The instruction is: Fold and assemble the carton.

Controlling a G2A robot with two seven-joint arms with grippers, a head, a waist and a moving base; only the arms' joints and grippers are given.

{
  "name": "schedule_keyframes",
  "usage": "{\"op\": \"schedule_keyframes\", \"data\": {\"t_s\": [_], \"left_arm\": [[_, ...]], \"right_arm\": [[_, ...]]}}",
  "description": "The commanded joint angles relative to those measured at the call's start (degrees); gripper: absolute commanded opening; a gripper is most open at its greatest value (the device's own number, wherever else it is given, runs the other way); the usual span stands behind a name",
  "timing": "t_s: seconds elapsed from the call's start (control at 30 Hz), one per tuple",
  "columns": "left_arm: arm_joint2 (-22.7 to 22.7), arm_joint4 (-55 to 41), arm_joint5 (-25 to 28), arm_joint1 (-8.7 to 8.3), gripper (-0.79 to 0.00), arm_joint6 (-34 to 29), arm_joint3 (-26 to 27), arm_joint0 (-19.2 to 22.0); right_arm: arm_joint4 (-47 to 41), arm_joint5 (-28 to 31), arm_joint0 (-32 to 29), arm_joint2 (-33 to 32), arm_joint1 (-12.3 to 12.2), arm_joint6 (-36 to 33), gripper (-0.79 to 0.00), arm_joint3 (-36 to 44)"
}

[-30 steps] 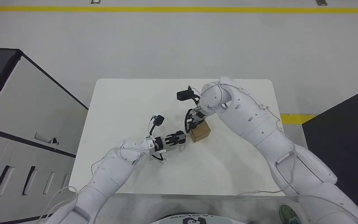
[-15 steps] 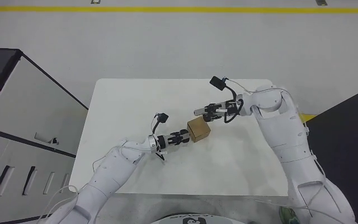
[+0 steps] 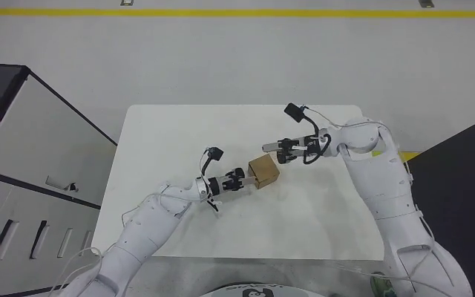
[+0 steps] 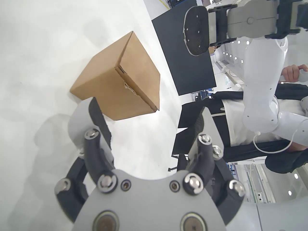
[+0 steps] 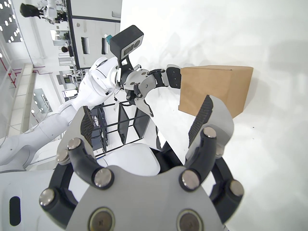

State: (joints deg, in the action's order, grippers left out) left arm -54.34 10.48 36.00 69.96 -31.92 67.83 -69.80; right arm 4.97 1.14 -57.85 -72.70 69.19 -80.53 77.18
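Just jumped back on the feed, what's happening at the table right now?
The brown carton sits on the white table, already standing as a box, and the faces in view are shut. The left gripper is at one side of it, jaws open, with one finger seemingly against the carton's side face. The right gripper is near the opposite side, jaws open, apparently not touching. Neither arm grips the carton.
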Motion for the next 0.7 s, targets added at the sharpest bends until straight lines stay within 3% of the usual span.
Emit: {"op": "schedule_keyframes", "data": {"t_s": [0.0,0.33,0.67], "left_arm": [[-0.43,2.10,1.31,-0.18,0.000,1.52,0.41,-0.32],[-0.51,20.66,5.17,-0.36,0.000,15.11,2.24,-1.55],[-0.75,23.16,4.87,-0.36,0.000,17.46,3.09,-1.52]], "right_arm": [[-2.81,1.38,-0.67,-1.47,-0.37,-1.53,0.000,-0.91],[-14.97,2.49,-1.59,-5.70,-1.50,-5.15,0.000,-8.74],[-14.99,2.59,-2.00,-5.61,-1.51,-4.00,0.000,-8.46]]}}
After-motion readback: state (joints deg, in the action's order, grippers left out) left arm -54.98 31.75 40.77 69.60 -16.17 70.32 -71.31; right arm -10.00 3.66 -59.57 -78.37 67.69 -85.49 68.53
